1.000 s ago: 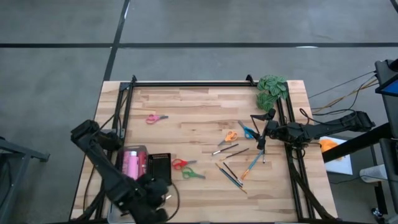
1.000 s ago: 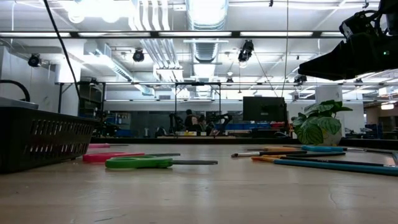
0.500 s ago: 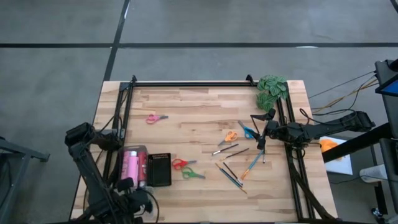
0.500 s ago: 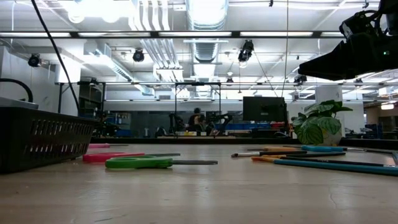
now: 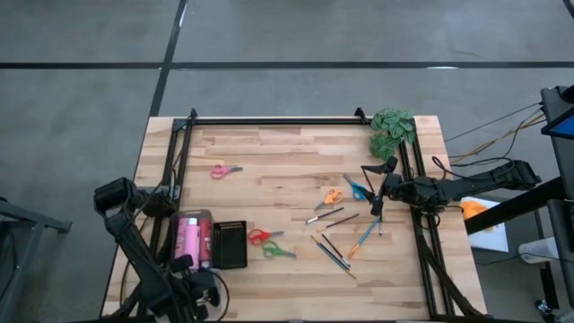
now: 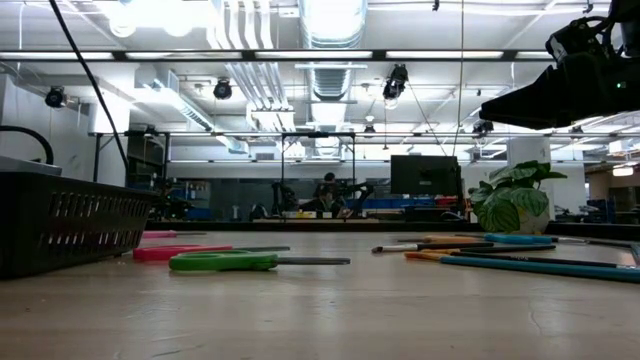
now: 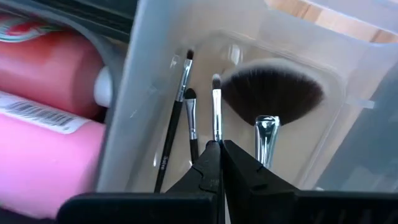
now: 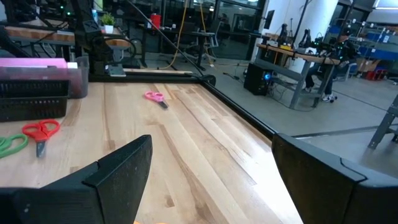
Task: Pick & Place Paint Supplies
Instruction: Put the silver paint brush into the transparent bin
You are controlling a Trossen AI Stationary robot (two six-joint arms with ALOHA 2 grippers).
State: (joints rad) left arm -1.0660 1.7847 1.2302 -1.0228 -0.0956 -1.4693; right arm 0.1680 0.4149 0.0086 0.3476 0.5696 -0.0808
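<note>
Your right tool [image 5: 377, 190] hangs open over thin, light, roll-prone brushes [image 5: 334, 251]; pinch one mid-handle. The left tool [image 7: 217, 163] is closed, holding a thin brush, above the clear bin [image 5: 191, 238].

Looking straight down from overhead, taking in the whole table [image 5: 269, 170] and the grey floor around it. Sitting at table height, facing level across the boards into the room behind, with the green scissors [image 6: 225, 261] close up; sharing those scissors [image 5: 278, 251] with the overhead view. Riding on the left wrist, peering from very near at brushes [image 7: 214, 106] and pink bottles [image 7: 50, 112] in a clear tray. Riding on the right wrist, gazing along the table toward the pink scissors [image 8: 155, 97].
</note>
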